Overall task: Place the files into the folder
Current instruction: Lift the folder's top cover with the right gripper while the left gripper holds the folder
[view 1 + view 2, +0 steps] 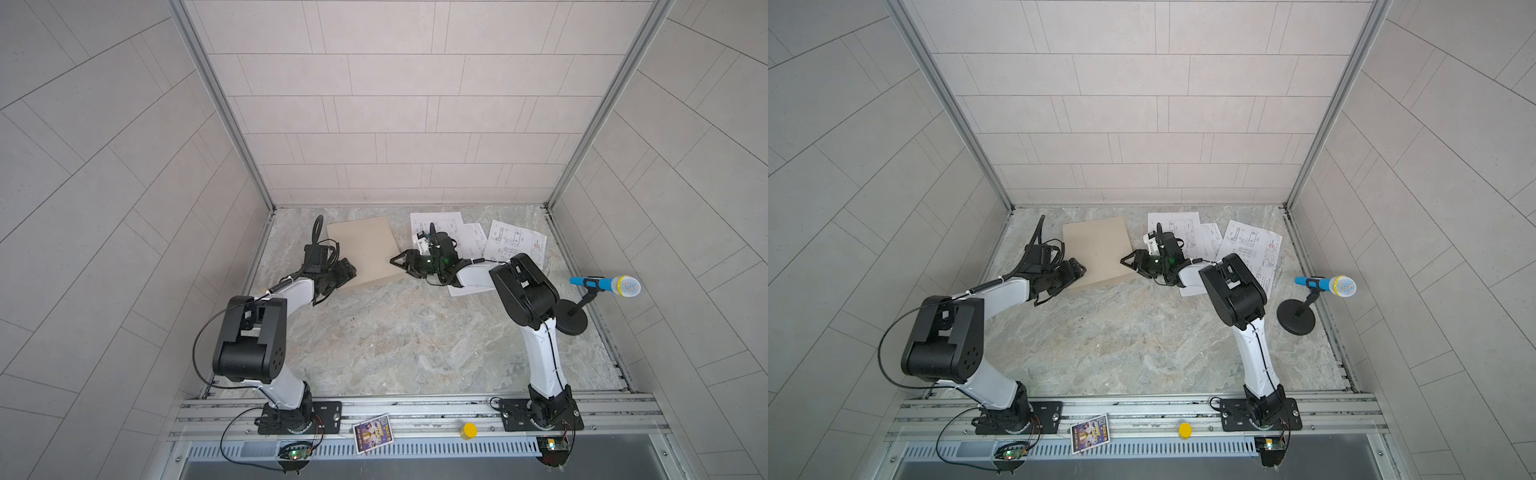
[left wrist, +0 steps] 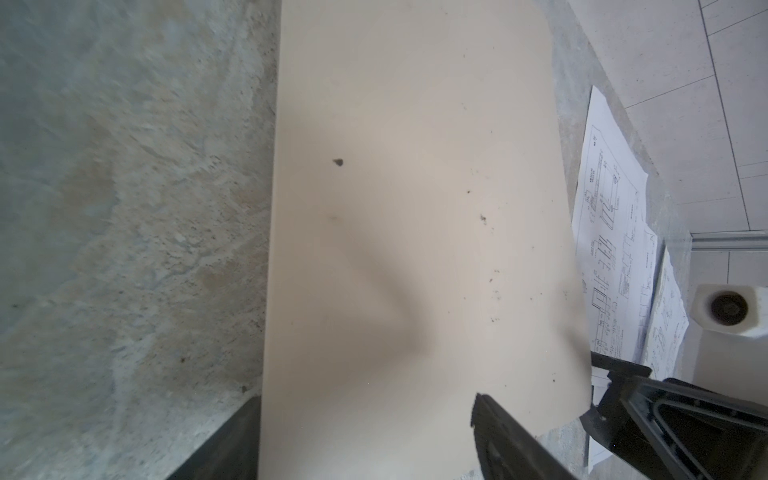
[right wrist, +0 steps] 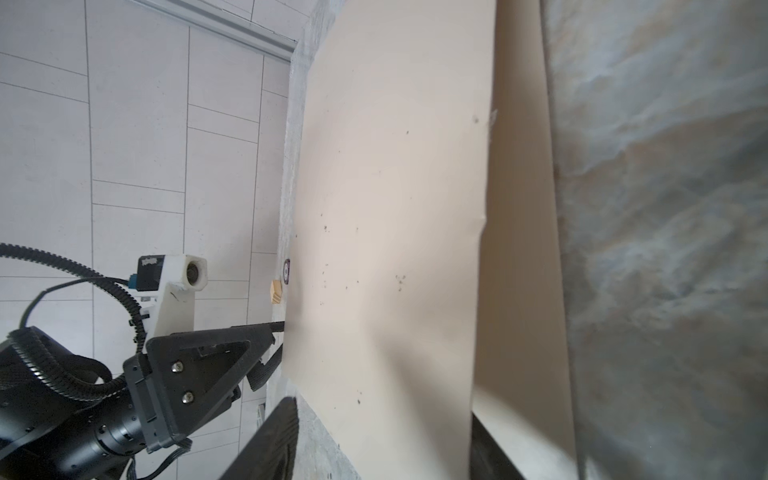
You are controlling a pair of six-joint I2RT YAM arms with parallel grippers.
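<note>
The tan folder (image 1: pixel 361 249) (image 1: pixel 1100 253) lies at the back of the table, left of centre. My left gripper (image 1: pixel 347 272) (image 2: pixel 365 415) is open, its jaws straddling the folder's near-left edge (image 2: pixel 395 208). From the right, my right gripper (image 1: pixel 395 261) (image 3: pixel 382 415) is open around the folder's top cover (image 3: pixel 395 208), which stands lifted off the lower flap (image 3: pixel 519 249). One finger is over the cover and the other under it. Three files (image 1: pixel 436 224) (image 1: pixel 473 237) (image 1: pixel 519 241) lie spread and overlapping right of the folder, partly hidden by my right arm. They also show in the left wrist view (image 2: pixel 611 208).
A blue microphone (image 1: pixel 606 284) on a black stand (image 1: pixel 571 318) is at the right edge. On the front rail lie a colourful picture card (image 1: pixel 372 432) and a yellow cylinder (image 1: pixel 469 430). A small wooden block (image 3: pixel 276 292) sits left of the folder. Tiled walls enclose three sides.
</note>
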